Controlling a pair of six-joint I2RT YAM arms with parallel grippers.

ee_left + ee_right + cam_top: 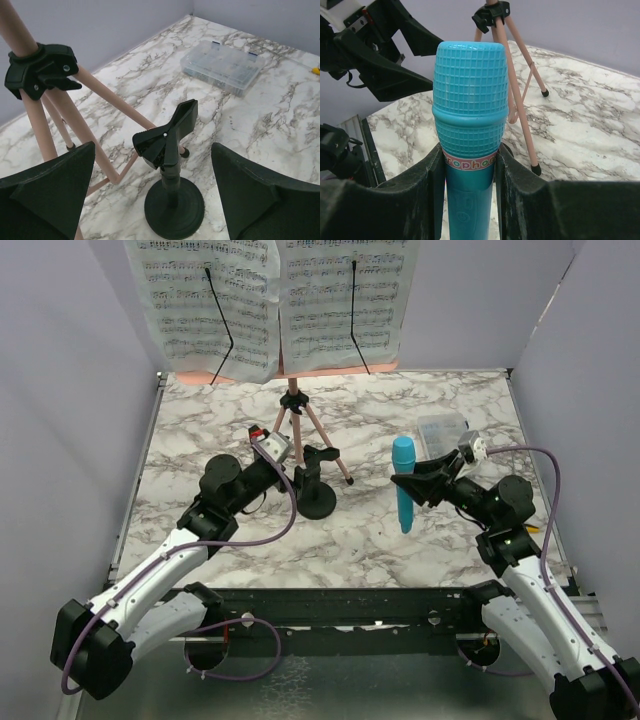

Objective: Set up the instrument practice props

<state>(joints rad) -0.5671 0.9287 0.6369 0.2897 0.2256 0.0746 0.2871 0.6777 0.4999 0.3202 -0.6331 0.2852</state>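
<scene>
Top view: the music stand [292,400] with two sheet-music pages [210,300] stands at upper centre, the mic stand [318,502] just below it. Right of centre, the right end effector [405,480] is clamped on the blue microphone [404,515].

Left wrist view: the left end effector [152,150] gapes wide and empty, with the mic stand between its fingers at lower centre.

Right wrist view: both fingers press the microphone's handle at centre frame.

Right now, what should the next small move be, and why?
Probably close the left gripper on the mic stand, at its post. Its jaws stand open on either side of the stand, touching nothing, while the right gripper is shut on the mic. Steadying the stand first should make it easier to seat the mic in the clip.
</scene>
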